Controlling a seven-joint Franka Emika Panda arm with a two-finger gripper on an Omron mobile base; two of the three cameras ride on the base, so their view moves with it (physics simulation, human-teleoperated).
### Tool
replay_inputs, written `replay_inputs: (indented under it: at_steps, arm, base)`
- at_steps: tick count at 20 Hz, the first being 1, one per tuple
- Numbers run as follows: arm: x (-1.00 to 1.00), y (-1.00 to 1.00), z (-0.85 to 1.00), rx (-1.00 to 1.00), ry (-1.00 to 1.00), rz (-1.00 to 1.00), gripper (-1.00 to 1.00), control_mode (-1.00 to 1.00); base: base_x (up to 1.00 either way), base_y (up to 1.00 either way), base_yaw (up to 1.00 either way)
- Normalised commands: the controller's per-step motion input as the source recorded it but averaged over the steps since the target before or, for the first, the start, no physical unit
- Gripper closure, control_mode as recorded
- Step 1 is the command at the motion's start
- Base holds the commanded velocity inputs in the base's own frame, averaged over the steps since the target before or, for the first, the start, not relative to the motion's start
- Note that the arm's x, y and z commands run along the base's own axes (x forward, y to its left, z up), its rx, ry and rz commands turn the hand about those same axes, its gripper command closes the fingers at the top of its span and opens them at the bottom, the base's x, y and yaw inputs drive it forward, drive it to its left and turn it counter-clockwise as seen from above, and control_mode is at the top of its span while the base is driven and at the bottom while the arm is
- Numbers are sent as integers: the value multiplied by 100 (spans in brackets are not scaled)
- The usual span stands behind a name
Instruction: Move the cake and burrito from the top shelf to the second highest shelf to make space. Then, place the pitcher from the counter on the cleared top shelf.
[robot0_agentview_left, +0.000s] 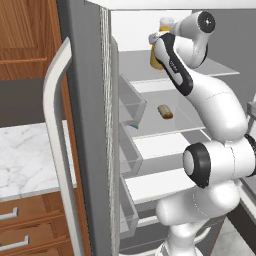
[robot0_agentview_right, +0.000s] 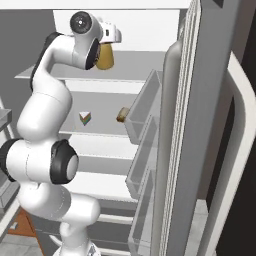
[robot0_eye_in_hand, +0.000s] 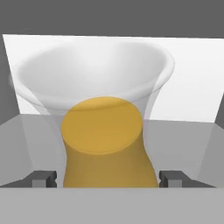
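At the left, the marbled counter (robot0_agentview_left: 25, 155) with wooden drawers sits beside the open fridge, whose door (robot0_agentview_left: 82, 125) swings toward the camera with clear bins along its inner side. Inside, the pitcher (robot0_agentview_right: 105, 57) stands on the top shelf (robot0_agentview_left: 220, 69). One level down, on the second highest shelf (robot0_agentview_right: 107, 129), the cake (robot0_agentview_right: 85, 118) and burrito (robot0_agentview_left: 165, 111) lie well apart. The arm reaches up into the top compartment; its gripper (robot0_eye_in_hand: 109, 178) stands wide, fingertips (robot0_eye_in_hand: 43, 178) flanking the pitcher's body without visibly touching it.
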Motion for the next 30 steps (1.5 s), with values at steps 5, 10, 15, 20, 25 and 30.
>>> replay_inputs:
  at_steps: [5,10,15,20,25,30]
  arm:
    - [51,0,-22,-3,0,0,-100,-100]
    - [30,0,-15,0,0,0,-100,-100]
    - [5,0,-8,0,0,0,-100,-100]
    - [2,0,-1,0,0,0,-100,-100]
    - [1,0,-13,-1,-6,0,-100,-100]
    - [-10,0,-31,-5,-8,0,-100,-100]
  base:
    - [0,0,0]
    - [0,0,0]
    - [0,0,0]
    - [0,0,0]
    - [0,0,0]
    - [0,0,0]
